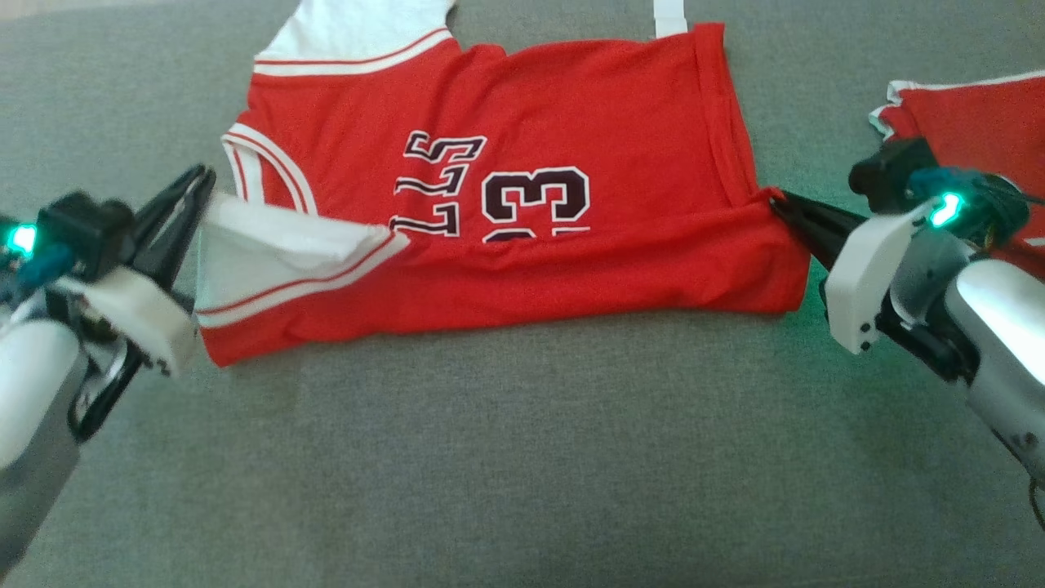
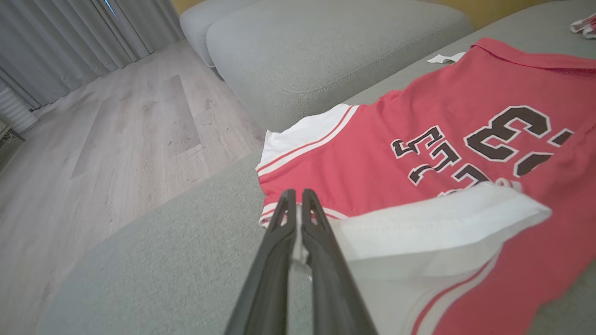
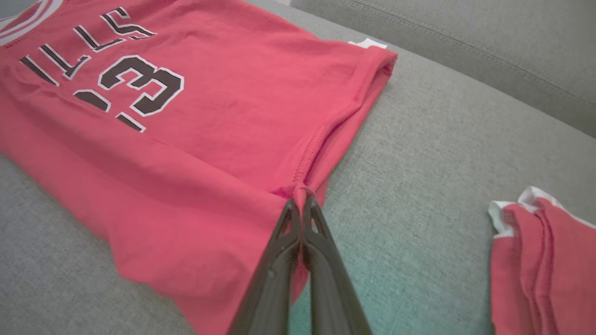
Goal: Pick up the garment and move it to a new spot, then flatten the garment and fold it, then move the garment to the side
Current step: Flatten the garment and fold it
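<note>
Left gripper [image 1: 204, 186] is clamped on the white sleeve edge of the red jersey [image 1: 620, 114], which lies spread on the grey cushion [image 1: 522, 457]. Right gripper [image 1: 777, 202] pinches the hem corner, likely so both ends carry the near strip over evenly.

My left gripper [image 1: 198, 189] pinches the red jersey [image 1: 571, 122] by its white sleeve [image 1: 277, 245]; my right gripper [image 1: 777, 201] nips the hem corner, near edge folded over.
</note>
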You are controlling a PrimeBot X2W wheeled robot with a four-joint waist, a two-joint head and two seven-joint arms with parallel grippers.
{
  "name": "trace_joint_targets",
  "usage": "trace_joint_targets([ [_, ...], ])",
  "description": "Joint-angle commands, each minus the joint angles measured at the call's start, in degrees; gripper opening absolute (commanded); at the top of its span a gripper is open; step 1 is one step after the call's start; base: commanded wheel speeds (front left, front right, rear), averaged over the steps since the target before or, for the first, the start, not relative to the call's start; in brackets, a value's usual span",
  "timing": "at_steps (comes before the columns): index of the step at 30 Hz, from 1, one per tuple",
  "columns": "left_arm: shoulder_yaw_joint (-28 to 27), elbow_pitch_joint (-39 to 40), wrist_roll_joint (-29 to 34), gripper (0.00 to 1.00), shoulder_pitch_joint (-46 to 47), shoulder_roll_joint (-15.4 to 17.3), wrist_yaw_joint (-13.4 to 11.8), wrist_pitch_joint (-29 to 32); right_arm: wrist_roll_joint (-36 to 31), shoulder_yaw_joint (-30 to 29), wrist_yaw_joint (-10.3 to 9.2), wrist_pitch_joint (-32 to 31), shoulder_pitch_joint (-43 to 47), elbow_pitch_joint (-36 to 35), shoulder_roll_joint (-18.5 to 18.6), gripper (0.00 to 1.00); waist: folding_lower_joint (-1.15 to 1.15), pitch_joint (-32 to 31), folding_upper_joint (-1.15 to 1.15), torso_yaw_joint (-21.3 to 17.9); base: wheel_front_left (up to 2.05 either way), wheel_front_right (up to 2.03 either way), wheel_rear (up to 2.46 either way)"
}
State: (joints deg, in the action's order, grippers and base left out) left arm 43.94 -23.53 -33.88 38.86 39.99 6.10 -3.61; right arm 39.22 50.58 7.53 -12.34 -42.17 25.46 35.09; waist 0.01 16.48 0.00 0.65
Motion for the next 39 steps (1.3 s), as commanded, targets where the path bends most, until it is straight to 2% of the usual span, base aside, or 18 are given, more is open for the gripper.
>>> trace_joint_targets([
  [1,-2.35,0.33,0.53,0.00,3.68,2.20,0.24,-0.06,-0.46,0.13,-0.04,0.65,-0.97,-0.83,0.50,0.00,-0.01,0.78,0.00,-0.47,0.00,0.00,0.00],
  [5,-0.18,-4.03,1.33,0.00,8.24,0.72,0.98,0.32,-0.61,1.07,-0.04,1.25,-3.78,1.55,-0.61,0.00,-0.01,2.50,0.00,-1.16,0.00,0.00,0.00],
  [6,0.09,-5.34,1.20,0.00,9.27,0.17,1.06,0.41,-0.67,1.04,-0.04,1.87,-4.48,2.23,-0.99,0.27,-0.01,2.79,0.00,-1.28,0.00,0.00,0.00],
  [7,0.29,-6.51,1.49,0.77,10.39,-0.32,1.10,-0.10,-0.07,0.88,-0.04,1.79,-4.89,3.25,-1.50,1.00,-0.01,3.02,0.00,-1.37,0.00,0.00,0.00],
  [8,0.31,-7.78,1.70,1.00,11.45,-0.86,1.12,-0.66,-0.04,0.80,-0.04,2.38,-5.56,3.91,-1.84,1.00,-0.01,3.23,0.00,-1.45,0.00,0.00,0.00],
  [10,-0.54,-10.07,1.68,1.00,13.26,-2.21,0.54,-3.02,-0.26,-0.72,-0.04,5.05,-6.92,5.67,-2.66,1.00,-0.01,3.37,0.00,-1.53,0.00,0.00,0.00],
  [13,-3.20,-12.49,0.76,1.00,14.72,-4.45,-2.08,-8.07,-0.56,-4.33,-0.04,10.64,-8.02,8.11,-4.53,1.00,-0.01,2.73,0.00,-1.52,0.00,0.00,0.00],
  [17,-7.81,-11.23,-1.02,1.00,13.57,-7.44,-5.13,-11.13,-1.96,-10.06,-0.04,19.34,-7.71,9.80,-7.85,1.00,-0.01,0.64,0.00,-1.09,0.00,0.00,0.00],
  [21,-16.03,-2.22,-0.74,1.00,7.72,-10.36,-8.47,-11.35,-4.18,-17.59,-0.04,25.61,-5.41,9.79,-11.92,1.00,-0.01,-2.26,0.00,-0.60,0.00,0.00,0.00],
  [23,-20.63,4.54,1.98,1.00,-0.04,-12.90,-10.16,-11.37,-7.75,-23.76,-0.04,26.98,-1.66,8.24,-15.47,1.00,-0.01,-4.64,0.00,-0.38,0.00,0.00,0.00],
  [25,-23.30,8.06,3.55,1.00,-5.54,-15.24,-11.14,-11.37,-11.10,-28.10,-0.04,27.24,1.87,6.50,-17.96,1.00,-0.01,-6.12,0.00,-0.29,0.00,0.00,0.00],
  [27,-26.16,10.94,4.55,1.00,-10.83,-18.04,-11.62,-11.38,-14.67,-32.63,-0.04,27.30,6.29,3.57,-20.92,1.00,-0.01,-7.42,0.00,-0.26,0.00,0.00,0.00],
  [28,-28.41,13.28,6.26,1.00,-15.87,-20.63,-11.57,-11.38,-18.12,-36.62,-0.04,27.31,11.54,0.51,-24.24,1.00,-0.01,-8.58,0.00,-0.30,0.00,0.00,0.00],
  [31,-31.38,14.82,8.47,1.00,-22.65,-24.54,-10.98,-11.38,-22.64,-40.63,-0.04,27.32,19.29,-3.02,-28.38,1.00,-0.01,-10.13,0.00,-0.28,0.00,0.00,0.00],
  [35,-35.28,15.65,11.71,1.00,-29.00,-28.92,-9.55,-11.38,-26.19,-43.66,-0.04,27.33,27.42,-6.25,-31.12,1.00,-0.01,-11.45,0.00,-0.32,0.00,0.00,0.00],
  [39,-37.66,15.19,13.80,1.00,-31.66,-31.49,-8.16,-11.38,-26.83,-45.19,-0.04,27.33,31.03,-8.00,-31.91,1.00,-0.01,-11.74,0.00,-0.29,0.00,0.00,0.00],
])
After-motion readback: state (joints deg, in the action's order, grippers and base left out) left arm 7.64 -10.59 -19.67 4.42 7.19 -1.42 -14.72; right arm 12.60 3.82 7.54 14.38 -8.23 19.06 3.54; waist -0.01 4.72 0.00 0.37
